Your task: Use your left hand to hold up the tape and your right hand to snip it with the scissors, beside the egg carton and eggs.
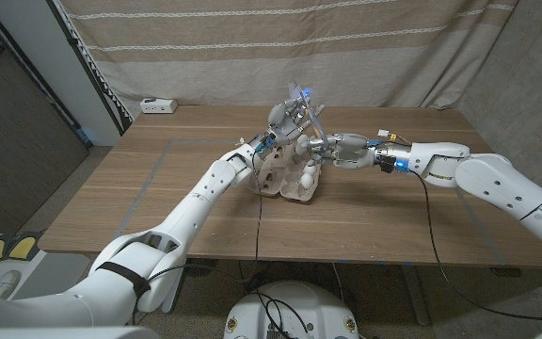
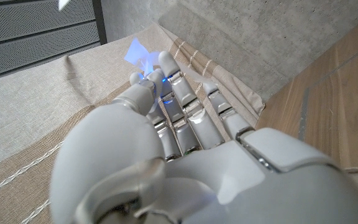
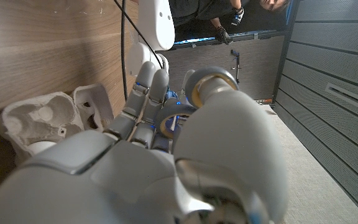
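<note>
Left hand (image 1: 287, 117) pinches the tape (image 1: 301, 95) at its fingertips, raised above the egg carton (image 1: 288, 175). Right hand (image 1: 339, 148), just beside, grips the scissors (image 1: 314, 123), blades angled up toward the strip. Tape looks light, floppy and sticky: hold it taut by its end; it will likely twist or cling.
</note>
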Robot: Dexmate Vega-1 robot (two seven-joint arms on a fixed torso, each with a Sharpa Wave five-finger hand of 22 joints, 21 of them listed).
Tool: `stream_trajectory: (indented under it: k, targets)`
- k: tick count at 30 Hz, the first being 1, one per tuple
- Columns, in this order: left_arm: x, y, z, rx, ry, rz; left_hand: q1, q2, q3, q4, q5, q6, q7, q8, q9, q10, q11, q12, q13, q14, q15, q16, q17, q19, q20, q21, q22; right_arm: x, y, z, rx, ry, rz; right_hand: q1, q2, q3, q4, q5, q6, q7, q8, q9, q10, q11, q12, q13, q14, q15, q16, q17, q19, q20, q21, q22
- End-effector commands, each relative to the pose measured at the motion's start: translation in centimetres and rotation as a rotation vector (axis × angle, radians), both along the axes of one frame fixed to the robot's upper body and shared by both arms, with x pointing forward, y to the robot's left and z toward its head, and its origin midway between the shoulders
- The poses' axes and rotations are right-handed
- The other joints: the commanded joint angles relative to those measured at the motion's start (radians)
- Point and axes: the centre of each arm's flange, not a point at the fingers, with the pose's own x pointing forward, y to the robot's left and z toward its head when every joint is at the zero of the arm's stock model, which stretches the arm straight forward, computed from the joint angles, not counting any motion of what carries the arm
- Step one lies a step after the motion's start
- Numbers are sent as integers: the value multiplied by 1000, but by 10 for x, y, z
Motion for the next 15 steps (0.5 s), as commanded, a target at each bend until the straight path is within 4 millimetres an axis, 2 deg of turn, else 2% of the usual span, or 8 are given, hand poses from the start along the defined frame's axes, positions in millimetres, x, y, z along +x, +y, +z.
stream_trajectory:
  k: [1,15]
  targets:
    - [0,4,0,-10,-1,29,2,6,3,-2,6,11,5,5,1,27,-17,86,373,9,0,5,6,-5,-135,5,1,3,-4,4,3,-7,14,47,40,3,6,-1,10,0,-6,7,117,-107,4,12,6,-166,7,0,-5,0,15,1]
    - [3,11,-7,-12,-38,59,2,4,5,-2,6,8,4,8,1,27,-17,86,371,6,-1,4,5,-7,-135,6,0,1,-5,0,24,12,-31,50,39,0,9,-1,16,1,-18,12,123,-108,-4,10,7,-165,13,-2,-17,0,56,-6]
